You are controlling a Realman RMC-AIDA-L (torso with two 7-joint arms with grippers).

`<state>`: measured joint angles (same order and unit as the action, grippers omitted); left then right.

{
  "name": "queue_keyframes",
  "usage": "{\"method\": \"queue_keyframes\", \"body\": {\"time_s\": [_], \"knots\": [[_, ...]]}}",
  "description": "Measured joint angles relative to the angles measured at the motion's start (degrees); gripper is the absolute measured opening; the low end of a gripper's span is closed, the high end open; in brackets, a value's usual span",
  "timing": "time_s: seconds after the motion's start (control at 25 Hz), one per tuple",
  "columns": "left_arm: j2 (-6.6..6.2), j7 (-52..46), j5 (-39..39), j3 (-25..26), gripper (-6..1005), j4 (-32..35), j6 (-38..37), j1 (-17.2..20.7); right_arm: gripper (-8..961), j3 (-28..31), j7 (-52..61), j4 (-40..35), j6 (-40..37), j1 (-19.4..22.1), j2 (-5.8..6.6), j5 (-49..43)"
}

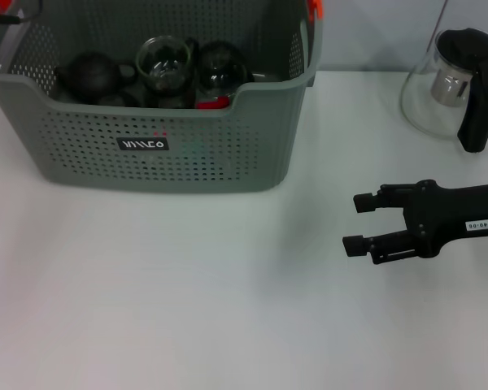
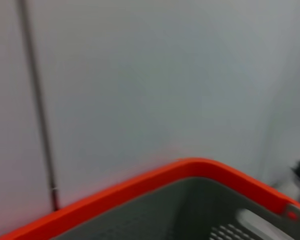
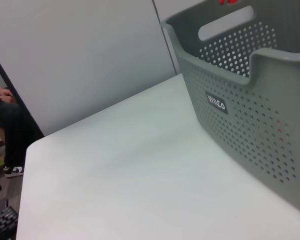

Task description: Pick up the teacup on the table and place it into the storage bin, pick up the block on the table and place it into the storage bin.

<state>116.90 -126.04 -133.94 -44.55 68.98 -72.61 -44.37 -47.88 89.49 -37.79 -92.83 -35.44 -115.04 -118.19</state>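
The storage bin (image 1: 154,122) stands at the upper left on the tabletop (image 1: 187,284), with dark teaware inside. The right gripper (image 1: 359,223) hovers at middle right, jaws apart and empty.

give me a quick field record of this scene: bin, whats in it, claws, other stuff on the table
storage bin: grey-green, perforated, far left of the table, orange clip at a rim corner
bin contents: dark teapot, glass cup, dark round vessel, small red item
right claw: open, empty, over the table's right side
left claw: not in view
other: glass pitcher, black handle, far right
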Motion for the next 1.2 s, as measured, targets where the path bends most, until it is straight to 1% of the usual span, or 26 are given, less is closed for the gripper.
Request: {"method": "queue_keyframes", "body": {"time_s": [0.12,0.28,0.36,0.48,0.56,0.68,0.76,0.8,0.88,0.96,1.04,1.08,1.2], "knots": [[0.27,-0.15,0.23,-0.07,268,-2.87,4.15,-0.04,930,0.18,-0.01,-0.07,0.04,-0.05,-0.01,0.10],[0.47,-0.36,0.23,-0.19,289,-4.52,5.22,0.04,930,0.27,-0.10,-0.22,0.05,-0.06,-0.01,0.18],[0.81,-0.40,0.31,0.06,299,-4.29,5.31,0.50,930,0.29,-0.10,-0.26,0.06,-0.07,-0.01,0.20],[1.29,0.30,2.85,0.43,447,-2.59,4.23,2.20,930,0.38,-0.19,-0.54,0.08,0.07,-0.01,0.34],[1.66,2.03,6.82,0.44,546,-0.95,1.86,4.07,930,0.43,-0.24,-0.60,0.03,0.15,-0.01,0.37],[3.15,6.70,15.45,0.58,753,2.75,-5.43,8.31,930,1.21,-1.14,-0.69,-0.54,0.37,-0.01,0.58],[4.29,8.87,21.33,0.70,792,5.37,-9.97,11.52,930,2.36,-2.19,-0.66,-1.15,0.58,-0.02,1.12],[4.85,9.76,24.13,0.72,812,6.49,-12.03,13.13,930,3.94,-3.50,-0.36,-2.34,0.96,-0.06,2.19],[5.73,11.40,28.86,0.74,851,7.97,-16.23,16.08,930,4.74,-4.01,-0.21,-3.08,1.21,-0.07,2.79],[6.46,12.43,31.63,0.75,890,8.49,-19.37,18.43,931,6.04,-4.48,-0.17,-4.39,1.69,-0.10,4.18],[7.11,13.26,33.55,0.73,929,8.52,-21.68,20.85,931,6.54,-4.69,-0.44,-5.21,2.06,-0.27,5.12],[7.24,13.76,33.98,0.68,948,8.20,-22.36,21.60,931,6.61,-4.90,-0.64,-5.52,2.18,-0.37,5.40],[7.47,16.98,35.41,0.58,949,5.41,-24.91,24.09,931,6.61,-5.88,-0.86,-5.75,2.12,-0.47,5.46]]}}
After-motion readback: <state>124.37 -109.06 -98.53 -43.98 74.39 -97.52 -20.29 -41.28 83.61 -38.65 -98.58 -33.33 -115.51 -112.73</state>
